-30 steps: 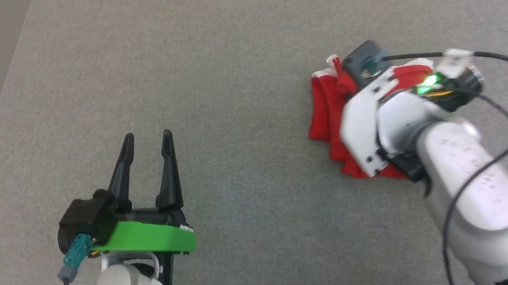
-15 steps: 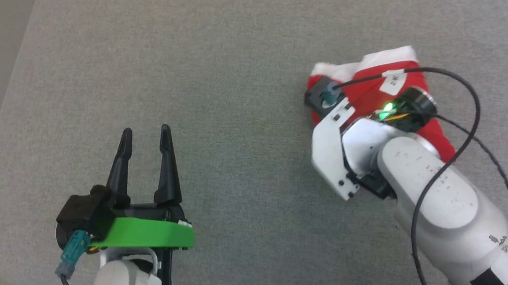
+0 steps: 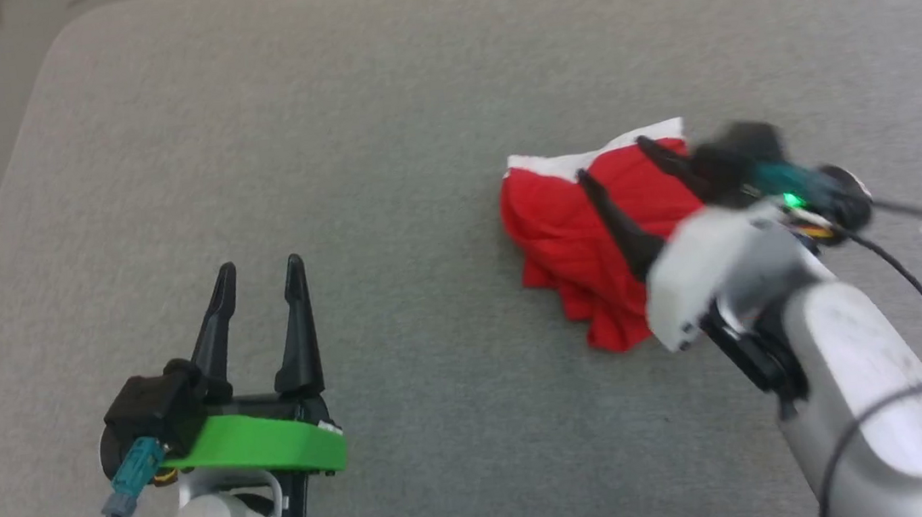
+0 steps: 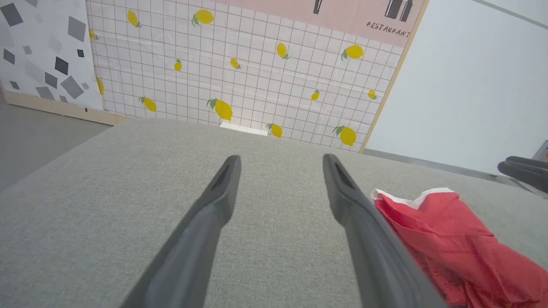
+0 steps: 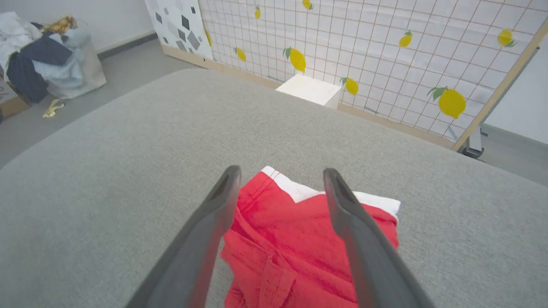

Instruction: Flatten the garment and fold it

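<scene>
On grey cushion (image 3: pixel 324 93) | shorts (image 3: pixel 569 230) bunched, creased | right end effector (image 3: pixel 613 158) spread well above them, empty | left end effector (image 3: pixel 260 266) spread, well apart | flattening, folding apparently both remain

1. Garment (image 3: pixel 561 231): red cloth, matt, soft, creased; white band alike.
2. Cushion (image 3: pixel 379 130): grey woven fabric, matt, slightly coarse.
3. Left gripper (image 3: pixel 258 267): dark matt plastic fingers; green collar (image 3: pixel 267 450) smooth plastic.

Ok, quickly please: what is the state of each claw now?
Left claw: open, holding nothing.
Right claw: open over the red garment, not gripping it.
</scene>
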Robot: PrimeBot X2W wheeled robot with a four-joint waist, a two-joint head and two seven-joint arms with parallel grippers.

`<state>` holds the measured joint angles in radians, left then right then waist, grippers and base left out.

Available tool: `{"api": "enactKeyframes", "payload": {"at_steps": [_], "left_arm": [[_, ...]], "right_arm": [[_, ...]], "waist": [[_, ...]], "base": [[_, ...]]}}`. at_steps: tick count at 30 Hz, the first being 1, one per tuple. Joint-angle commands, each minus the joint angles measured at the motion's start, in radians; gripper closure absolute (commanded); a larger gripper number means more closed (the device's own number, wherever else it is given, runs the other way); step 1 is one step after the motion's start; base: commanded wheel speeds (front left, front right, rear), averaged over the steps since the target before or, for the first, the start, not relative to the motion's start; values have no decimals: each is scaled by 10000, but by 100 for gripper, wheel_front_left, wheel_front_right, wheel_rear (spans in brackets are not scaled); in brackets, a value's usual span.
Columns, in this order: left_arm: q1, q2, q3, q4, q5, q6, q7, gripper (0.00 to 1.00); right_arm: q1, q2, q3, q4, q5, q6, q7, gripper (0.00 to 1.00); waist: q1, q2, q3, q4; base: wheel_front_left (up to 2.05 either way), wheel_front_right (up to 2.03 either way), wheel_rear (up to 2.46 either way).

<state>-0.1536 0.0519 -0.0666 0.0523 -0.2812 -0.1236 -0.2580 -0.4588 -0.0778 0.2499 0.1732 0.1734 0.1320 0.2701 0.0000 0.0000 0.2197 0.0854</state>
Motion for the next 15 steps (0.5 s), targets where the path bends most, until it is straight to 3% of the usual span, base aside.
{"api": "enactKeyframes", "payload": {"at_steps": [1,7,15], "left_arm": [[149,-16,51,13,59,-71,-38,0],[413,-16,232,90,96,-62,-38,0],[837,-16,500,132,184,-62,-38,0]], "right_arm": [[447,106,-346,-248,-95,-13,-544,0],[1946,258,-1699,-860,-134,-13,-2747,0],[3310,272,-2255,-606,-277,-13,-4655,0]], "waist": [[0,0,-447,-467],[0,0,-921,-1015],[0,0,-1316,-1592]], "base": [[0,0,0],[0,0,0],[0,0,0]]}}
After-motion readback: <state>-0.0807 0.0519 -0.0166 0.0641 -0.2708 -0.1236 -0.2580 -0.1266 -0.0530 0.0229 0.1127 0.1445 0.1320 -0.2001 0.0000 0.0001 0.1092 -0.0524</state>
